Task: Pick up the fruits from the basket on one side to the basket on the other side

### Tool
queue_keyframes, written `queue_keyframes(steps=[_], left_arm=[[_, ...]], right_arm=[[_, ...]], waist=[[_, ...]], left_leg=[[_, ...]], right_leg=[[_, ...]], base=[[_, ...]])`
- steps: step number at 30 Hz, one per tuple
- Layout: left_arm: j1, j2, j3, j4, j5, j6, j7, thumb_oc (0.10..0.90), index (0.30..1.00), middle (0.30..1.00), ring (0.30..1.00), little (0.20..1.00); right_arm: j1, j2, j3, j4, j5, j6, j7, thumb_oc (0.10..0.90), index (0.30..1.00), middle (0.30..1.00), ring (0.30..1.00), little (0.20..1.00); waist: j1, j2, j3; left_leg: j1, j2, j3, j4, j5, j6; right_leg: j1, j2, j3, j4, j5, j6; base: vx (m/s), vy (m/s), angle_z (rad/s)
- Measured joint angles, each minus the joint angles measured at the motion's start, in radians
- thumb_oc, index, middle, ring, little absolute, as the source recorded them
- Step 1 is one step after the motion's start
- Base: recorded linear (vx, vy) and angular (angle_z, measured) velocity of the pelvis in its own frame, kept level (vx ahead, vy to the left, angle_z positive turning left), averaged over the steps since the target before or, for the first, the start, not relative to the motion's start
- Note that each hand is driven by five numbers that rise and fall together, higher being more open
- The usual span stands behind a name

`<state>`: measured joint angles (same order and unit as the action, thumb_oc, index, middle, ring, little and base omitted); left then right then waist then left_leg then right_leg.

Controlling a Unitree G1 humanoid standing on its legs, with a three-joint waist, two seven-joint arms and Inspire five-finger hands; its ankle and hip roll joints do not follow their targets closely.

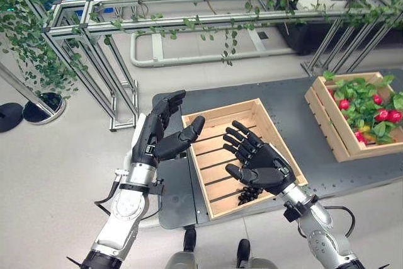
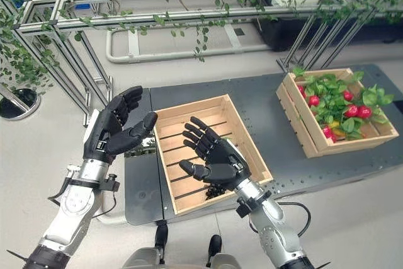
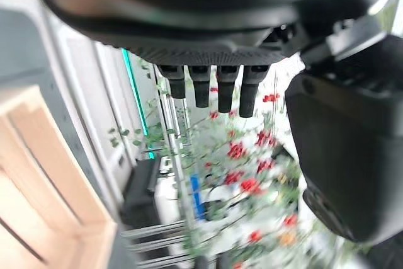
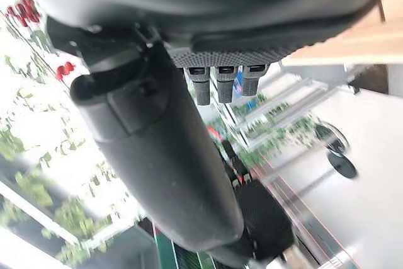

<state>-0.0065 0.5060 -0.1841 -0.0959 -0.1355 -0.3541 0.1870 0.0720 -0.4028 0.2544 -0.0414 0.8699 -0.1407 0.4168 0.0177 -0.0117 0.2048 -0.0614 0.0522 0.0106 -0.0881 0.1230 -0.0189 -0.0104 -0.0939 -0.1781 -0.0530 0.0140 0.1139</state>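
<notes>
A pale slatted wooden crate [image 1: 214, 155] sits at the near edge of the dark table [image 1: 296, 124]. Inside it, at the front right, lies a dark bunch of grapes [image 1: 250, 196]. My right hand [image 1: 264, 167] hovers open just above the grapes, palm turned inward, fingers spread and holding nothing. At the crate's left rim my left hand [image 1: 157, 135] is raised and open too, its palm facing the right hand. A second crate [image 1: 326, 124] at the far right holds green leaves, red fruits [image 1: 388, 115] and a yellow one [image 1: 365, 129].
An aluminium frame [image 1: 94, 26] draped with leafy vines runs behind and to the left of the table. A round metal stand base [image 1: 44, 106] sits on the floor at left. Bare tabletop lies between the two crates.
</notes>
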Motion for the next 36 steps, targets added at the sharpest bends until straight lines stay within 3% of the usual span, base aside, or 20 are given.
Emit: queue_keyframes(steps=[9, 14, 20, 26, 32, 36], left_arm=[[-0.058, 0.127, 0.029, 0.086, 0.273, 0.005, 0.107, 0.800, 0.900, 0.900, 0.900, 0.900], [-0.091, 0.160, 0.012, 0.141, 0.426, 0.057, 0.208, 0.800, 0.900, 0.900, 0.900, 0.900], [-0.187, 0.202, -0.084, 0.237, 0.529, 0.096, 0.296, 0.800, 0.900, 0.900, 0.900, 0.900], [-0.396, 0.215, -0.268, 0.345, 0.646, 0.167, 0.347, 0.800, 0.900, 0.900, 0.900, 0.900], [-0.573, 0.217, -0.414, 0.458, 0.746, 0.198, 0.361, 0.800, 0.900, 0.900, 0.900, 0.900], [-0.697, 0.222, -0.505, 0.553, 0.832, 0.221, 0.361, 0.800, 0.900, 0.900, 0.900, 0.900]], right_arm=[[0.032, -0.032, -0.121, 0.003, -0.131, -0.020, -0.099, 0.800, 0.900, 0.900, 0.900, 0.900], [0.031, -0.065, -0.136, 0.020, -0.164, -0.025, -0.182, 0.800, 0.900, 0.900, 0.900, 0.900], [0.030, -0.089, -0.164, 0.027, -0.165, -0.054, -0.234, 0.800, 0.900, 0.900, 0.900, 0.900], [-0.058, -0.090, -0.163, 0.029, -0.164, -0.134, -0.293, 0.800, 0.900, 0.900, 0.900, 0.900], [-0.174, -0.095, -0.129, 0.029, -0.151, -0.155, -0.296, 0.800, 0.900, 0.900, 0.900, 0.900], [-0.242, -0.094, -0.077, 0.030, -0.148, -0.158, -0.296, 0.800, 0.900, 0.900, 0.900, 0.900]], waist=[[-0.061, 0.032, 0.008], [-0.102, 0.053, 0.020], [-0.143, 0.075, 0.076], [-0.177, 0.070, 0.189], [-0.210, 0.068, 0.282], [-0.221, 0.066, 0.304]], left_leg=[[-0.015, 0.001, 0.035, 0.000, -0.007, -0.003], [-0.049, 0.004, 0.058, 0.000, -0.007, -0.002], [-0.083, 0.009, 0.092, 0.000, -0.005, -0.003], [-0.120, 0.014, 0.133, 0.003, -0.001, -0.003], [-0.139, 0.016, 0.149, 0.010, -0.001, -0.003], [-0.194, 0.016, 0.162, 0.041, -0.001, -0.003]], right_leg=[[-0.029, 0.002, 0.032, -0.015, 0.004, -0.001], [-0.075, 0.006, 0.059, -0.015, 0.017, 0.000], [-0.129, 0.011, 0.093, -0.016, 0.035, -0.001], [-0.189, 0.017, 0.123, -0.007, 0.052, -0.005], [-0.227, 0.019, 0.144, 0.018, 0.051, -0.007], [-0.292, 0.019, 0.149, 0.061, 0.048, -0.011]], base=[[-0.04, 0.004, -0.10], [-0.10, 0.030, -0.17], [-0.09, 0.031, -0.20], [-0.09, 0.033, -0.17], [-0.08, 0.024, -0.11], [-0.07, 0.036, -0.08]])
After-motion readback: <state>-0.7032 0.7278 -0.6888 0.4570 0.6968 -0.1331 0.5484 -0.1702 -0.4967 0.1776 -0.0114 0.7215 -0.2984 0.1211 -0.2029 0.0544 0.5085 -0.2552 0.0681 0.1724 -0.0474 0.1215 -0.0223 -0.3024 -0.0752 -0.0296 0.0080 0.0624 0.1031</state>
